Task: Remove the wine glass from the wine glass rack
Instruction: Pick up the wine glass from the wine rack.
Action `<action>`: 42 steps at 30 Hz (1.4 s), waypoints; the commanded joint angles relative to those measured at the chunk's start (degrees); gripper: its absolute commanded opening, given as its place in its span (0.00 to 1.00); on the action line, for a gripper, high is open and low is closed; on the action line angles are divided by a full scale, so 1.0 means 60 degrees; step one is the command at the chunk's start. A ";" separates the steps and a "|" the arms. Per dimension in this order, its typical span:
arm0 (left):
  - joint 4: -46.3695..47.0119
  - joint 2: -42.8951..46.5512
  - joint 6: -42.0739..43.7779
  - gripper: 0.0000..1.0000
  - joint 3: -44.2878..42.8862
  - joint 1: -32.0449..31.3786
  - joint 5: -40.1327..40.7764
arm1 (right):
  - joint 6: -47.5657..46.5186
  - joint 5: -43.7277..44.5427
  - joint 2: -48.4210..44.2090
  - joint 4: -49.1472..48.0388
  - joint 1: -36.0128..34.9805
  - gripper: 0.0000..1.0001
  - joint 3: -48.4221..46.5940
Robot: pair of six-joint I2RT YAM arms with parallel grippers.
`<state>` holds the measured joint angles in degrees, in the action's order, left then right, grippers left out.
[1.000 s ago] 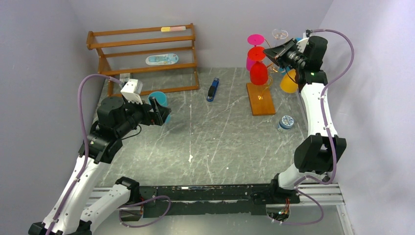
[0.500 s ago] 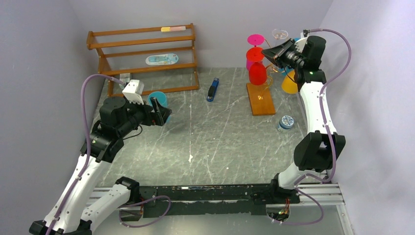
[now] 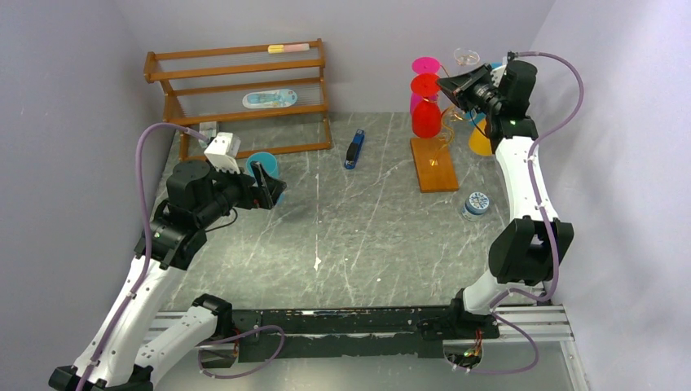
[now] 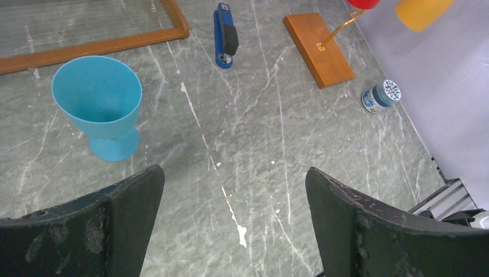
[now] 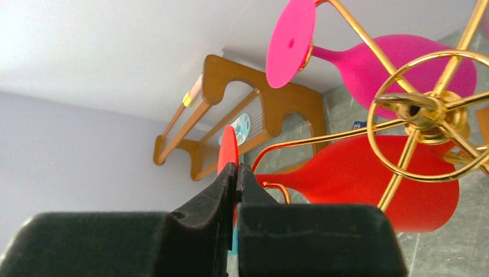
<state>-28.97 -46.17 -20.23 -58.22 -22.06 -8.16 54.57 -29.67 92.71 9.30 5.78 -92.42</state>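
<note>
Pinching the thin red foot disc of the red wine glass (image 5: 357, 173), the right gripper (image 5: 236, 173) has its jaws shut tight on the disc edge, clear in the right wrist view. Red wine glass (image 3: 426, 118) hangs bowl-down on the wine glass rack (image 3: 433, 163), at the back right of the table (image 3: 367, 236), directly above the rack's orange-brown wooden base. Right gripper (image 3: 446, 84) sits high at the rack's top, arm stretched up beside it. From the wrist view the glass stem runs beside a curled gold arm of the wine glass rack (image 5: 424, 107); cannot tell if the stem is clear of the wire. Pink glass (image 5: 398, 63) hangs on a neighbouring arm just behind the red one, foot disc up; pink glass (image 3: 425, 65) shows above the red one from the top. Orange glass (image 3: 481, 138) hangs on the rack's right side, partly hidden by the arm. Left gripper (image 4: 233, 176) is wide open, holding nothing, above the table on the left side. Left gripper (image 3: 265, 186) is just near a blue cup (image 4: 98, 98) standing upright on the table. Blue stapler (image 3: 354, 149) lies mid-back, between the brown slatted shelf (image 3: 236, 98) and the rack base. Small blue-and-white jar (image 3: 476, 203) sits on the table near the base's front right.
</note>
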 commanded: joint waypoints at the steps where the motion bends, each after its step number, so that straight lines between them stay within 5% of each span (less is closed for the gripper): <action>1: 0.0053 -0.0053 -0.0082 0.96 -0.0199 -0.0014 -0.0133 | 0.0444 0.1062 -0.0418 -0.0398 -0.0041 0.00 0.0214; 19: 0.0039 0.0042 -0.0115 0.96 -0.0042 -0.0014 -0.0119 | 0.1054 0.2835 -0.1760 -0.0715 -0.0041 0.00 0.1449; 42: -0.0016 0.0037 -0.0072 0.96 -0.0038 -0.0014 -0.0174 | 0.1511 0.1501 -0.2587 -0.1214 -0.0040 0.00 0.2609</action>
<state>-28.97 -46.39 -20.60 -58.22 -22.06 -8.16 63.68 -17.34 79.02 3.95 5.63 -77.97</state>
